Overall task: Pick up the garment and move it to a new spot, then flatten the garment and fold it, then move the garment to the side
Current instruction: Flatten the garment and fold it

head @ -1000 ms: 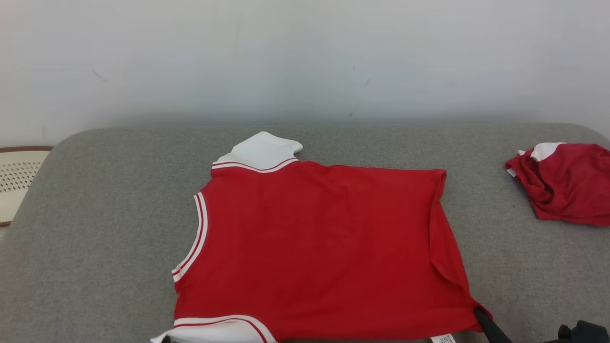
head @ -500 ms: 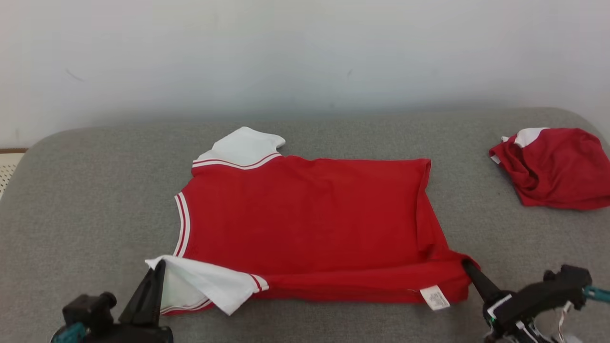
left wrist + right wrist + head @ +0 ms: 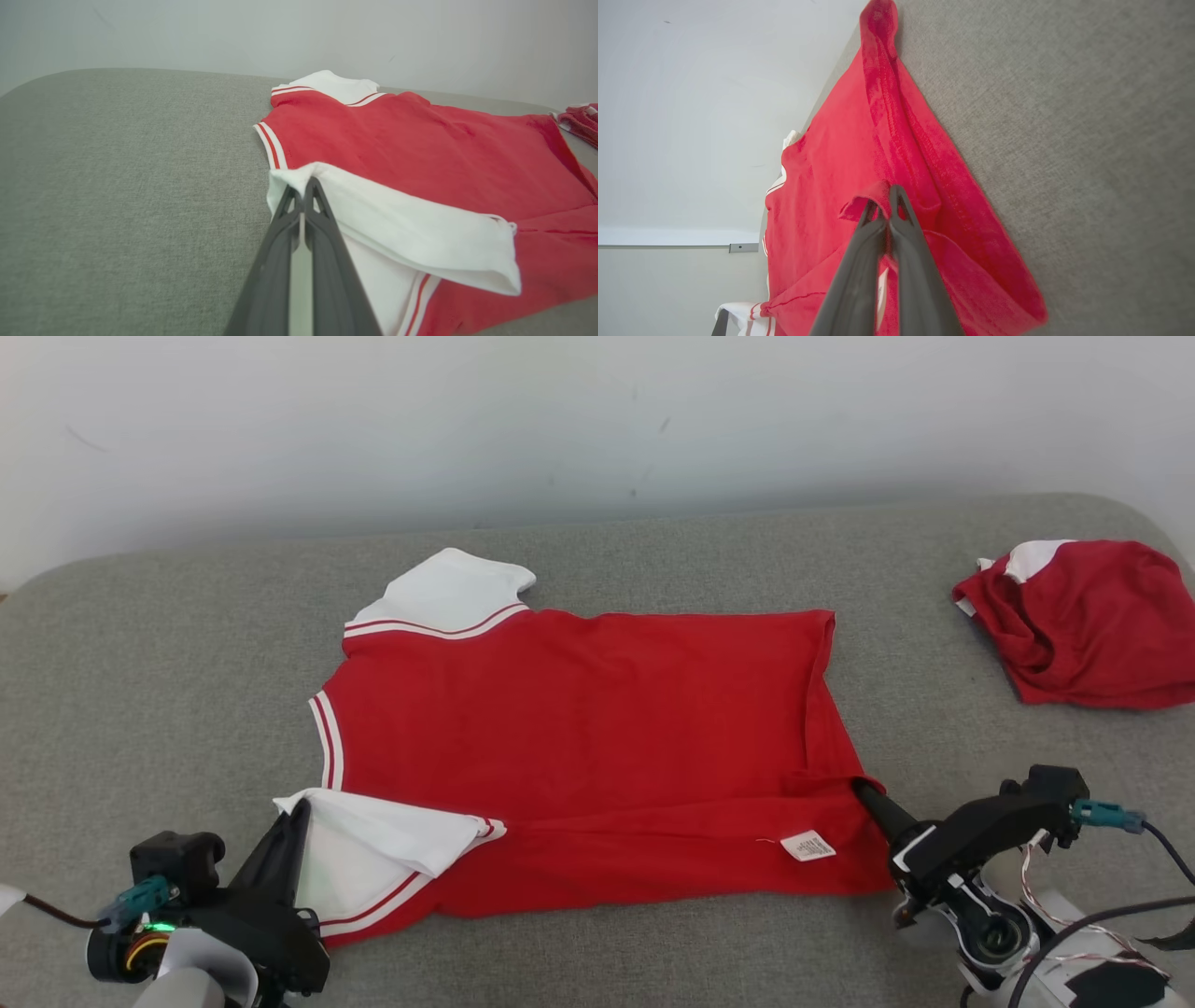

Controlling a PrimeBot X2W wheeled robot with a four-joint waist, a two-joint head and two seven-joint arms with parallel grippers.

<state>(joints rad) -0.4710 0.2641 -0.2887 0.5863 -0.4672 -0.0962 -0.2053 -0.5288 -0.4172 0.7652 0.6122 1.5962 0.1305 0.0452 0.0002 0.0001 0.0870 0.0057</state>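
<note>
1. The red knit shirt with white striped sleeves (image 3: pixel 579 709) lies spread at the middle of the grey upholstered surface (image 3: pixel 140 663). Its 6 o'clock edge is turned over, showing a small white label (image 3: pixel 808 846).
2. At 8 o'clock, the left tool (image 3: pixel 297 807) is pressed together on the near white sleeve's edge.
3. At 4 o'clock, the right tool (image 3: pixel 861 789) pinches the red hem corner.
4. A crumpled red-and-white garment (image 3: pixel 1083 625) sits at 2 o'clock, well apart.
</note>
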